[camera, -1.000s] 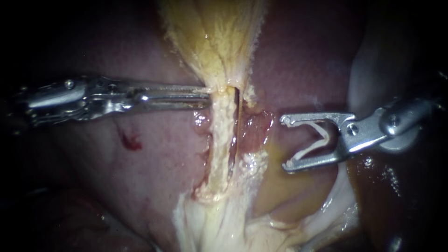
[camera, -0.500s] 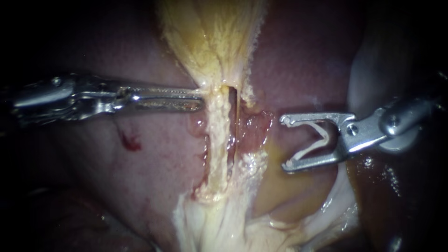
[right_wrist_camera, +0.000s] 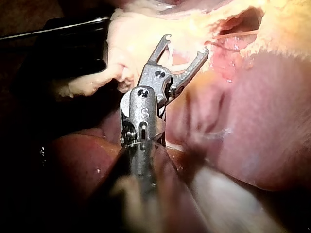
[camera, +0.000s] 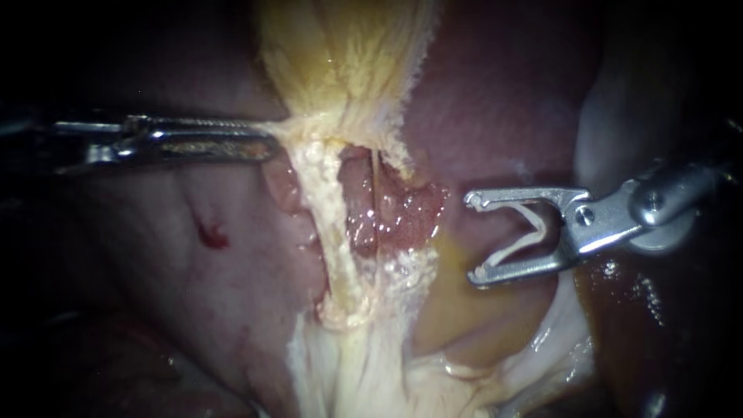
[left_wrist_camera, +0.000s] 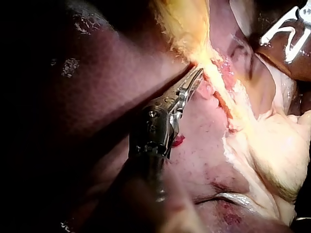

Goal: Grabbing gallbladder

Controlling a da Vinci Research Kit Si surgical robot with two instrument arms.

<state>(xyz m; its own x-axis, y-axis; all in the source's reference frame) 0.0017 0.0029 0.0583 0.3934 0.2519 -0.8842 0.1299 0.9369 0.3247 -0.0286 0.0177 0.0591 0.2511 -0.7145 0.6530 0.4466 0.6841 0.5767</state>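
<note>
The yellow gallbladder hangs down into a narrow neck. My left instrument has its jaws shut on the pale tissue at that neck and draws it sideways to the left; the left wrist view shows the same grip. Below the neck a pale strand runs down, with raw pink tissue laid bare beside it. My right instrument stands apart to the right of that tissue, touching none of it. Its jaws stand wide, with a white V-shaped clip held between them, as the right wrist view also shows.
Pink liver lies under and left of the strand, with a small red spot. Pale fatty tissue spreads below. A dark brown lobe sits under the right instrument's shaft.
My left instrument has drawn back to the left and slightly up, pulling the gallbladder neck with it. The gap beside the strand has widened. The right instrument has not moved.
</note>
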